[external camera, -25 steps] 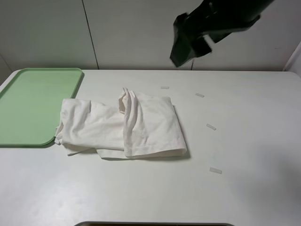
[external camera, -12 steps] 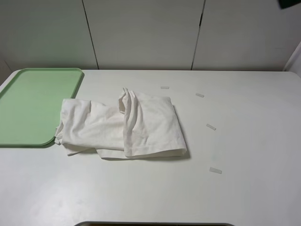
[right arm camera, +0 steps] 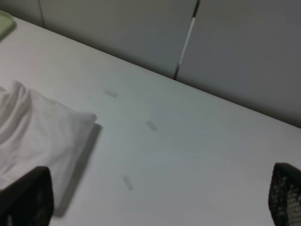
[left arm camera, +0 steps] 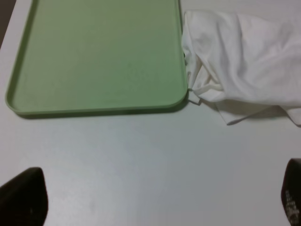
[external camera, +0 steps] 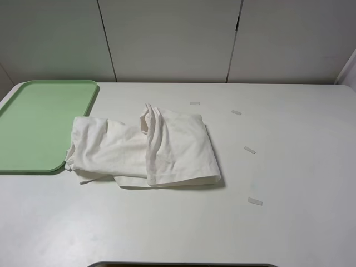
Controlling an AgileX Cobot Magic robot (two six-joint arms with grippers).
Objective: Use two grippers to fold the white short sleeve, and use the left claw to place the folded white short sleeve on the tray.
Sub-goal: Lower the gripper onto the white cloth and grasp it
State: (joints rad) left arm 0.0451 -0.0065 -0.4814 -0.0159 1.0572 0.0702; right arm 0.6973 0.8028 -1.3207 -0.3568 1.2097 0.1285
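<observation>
The white short sleeve (external camera: 146,151) is laid on the tabletop (external camera: 278,233), left of centre in the exterior high view, partly folded, with its right half doubled over and a raised ridge of cloth running along the middle. Its left edge is set against the rim of the tray (external camera: 39,125) at the tray's near right corner, and no part of it is seen lying inside the tray. Compared with the frame one second earlier, the garment and the tray are unchanged in position and shape. The black arm, which was then recorded at the upper right of the exterior high view and was reduced to a sliver in the corner half a second ago, is no longer shown there. The left end effector (left arm camera: 157,195) is held above bare tabletop near the tray's near edge, with its jaws spread fully apart and nothing gripped between them. The right end effector (right arm camera: 156,195) is likewise spread to its full width and is empty, clear of the cloth. Four small pale tape strips (external camera: 250,150) are fixed to the tabletop to the right of the garment.
</observation>
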